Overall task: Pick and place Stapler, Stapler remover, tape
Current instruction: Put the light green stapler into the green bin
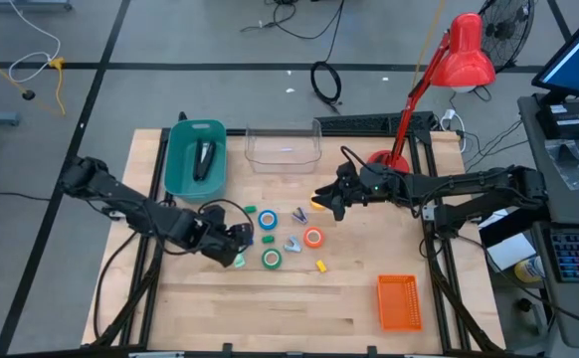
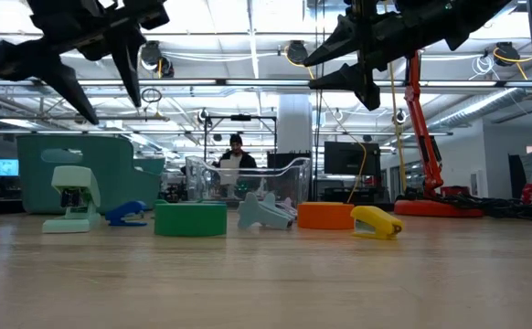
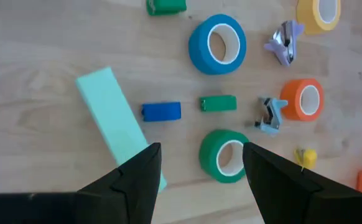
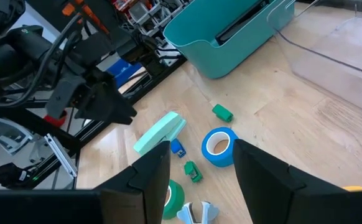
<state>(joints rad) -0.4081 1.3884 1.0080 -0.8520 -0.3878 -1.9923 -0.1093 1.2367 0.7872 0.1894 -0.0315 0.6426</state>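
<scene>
My left gripper (image 1: 236, 241) (image 3: 199, 171) hangs open above the table, left of the green tape roll (image 3: 224, 155) (image 1: 272, 259) and beside a mint stapler (image 3: 116, 124) lying flat. The blue roll (image 1: 268, 220), orange roll (image 1: 313, 238) and two staple removers (image 1: 298, 214) (image 1: 293, 242) lie on the wood between the arms. My right gripper (image 1: 327, 202) (image 4: 199, 177) is open in the air by the yellow roll (image 1: 318, 205), which it partly hides. A black stapler (image 1: 204, 159) lies inside the teal bin (image 1: 182, 164).
A clear plastic container (image 1: 283, 149) stands beside the teal bin at the far edge. An orange basket (image 1: 399, 301) sits near the front right. Small coloured staplers (image 3: 161, 111) (image 3: 218, 102) (image 1: 321, 266) lie among the rolls. A red lamp (image 1: 439, 80) stands at the far right corner.
</scene>
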